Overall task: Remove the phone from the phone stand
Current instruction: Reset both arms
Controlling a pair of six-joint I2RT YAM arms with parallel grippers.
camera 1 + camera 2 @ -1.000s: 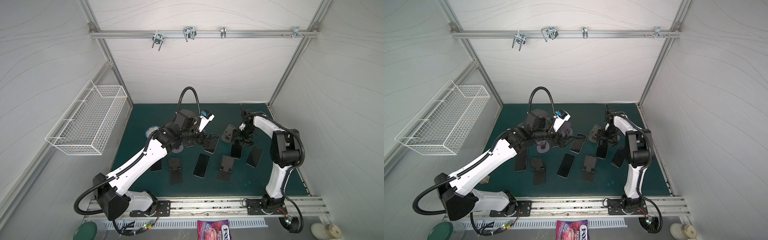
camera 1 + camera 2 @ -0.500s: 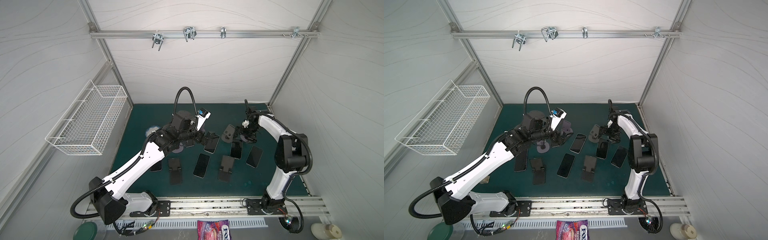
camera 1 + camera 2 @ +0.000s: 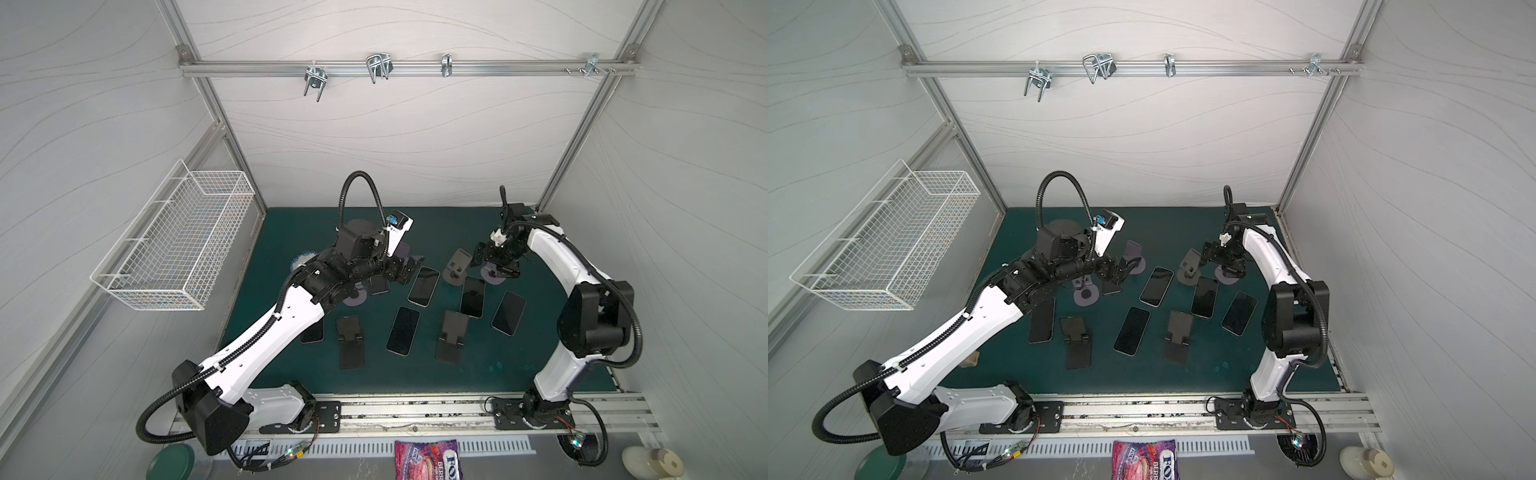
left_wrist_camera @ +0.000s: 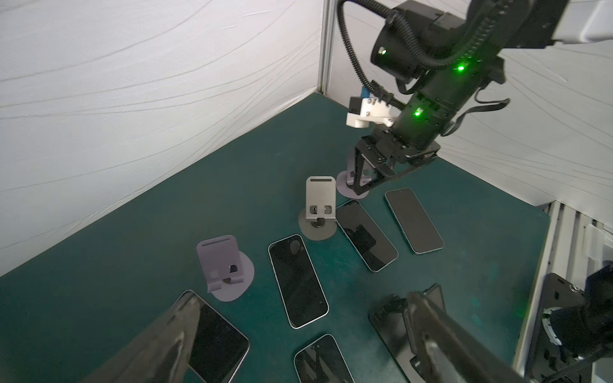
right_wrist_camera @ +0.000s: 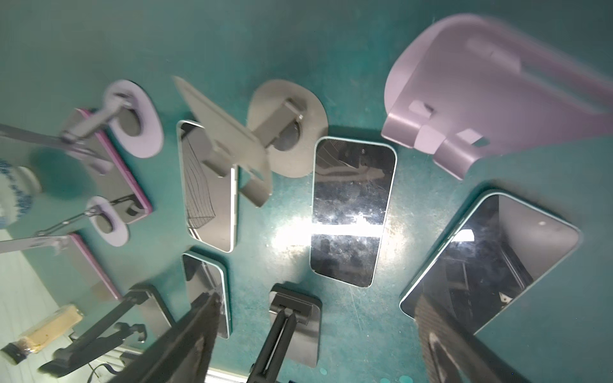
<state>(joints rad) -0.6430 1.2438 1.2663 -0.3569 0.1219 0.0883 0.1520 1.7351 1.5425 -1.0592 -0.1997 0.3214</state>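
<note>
1. Closest to the rail, two black stands (image 3: 1077,340) stand unfolded on the green desk (image 3: 1142,374), with other phones (image 3: 1133,330) face up between and beside them.
2. Farther in, the left tool (image 3: 1122,269) hangs low with its fingers (image 4: 166,331) spread wide.
3. The phone (image 3: 1113,287) lies face up, apparently flat, on the desk just under that tool's near side; in the left wrist view one finger crosses its corner, contact unclear.
4. Just beyond the phone, the lilac phone stand (image 3: 1133,249) stands upright, its round base beside the phone's far end.
5. Off to the right, the right tool (image 4: 371,180) points down, spread, over a second lilac stand (image 4: 343,187); a grey stand (image 3: 1190,262) stands just beside it.
</note>
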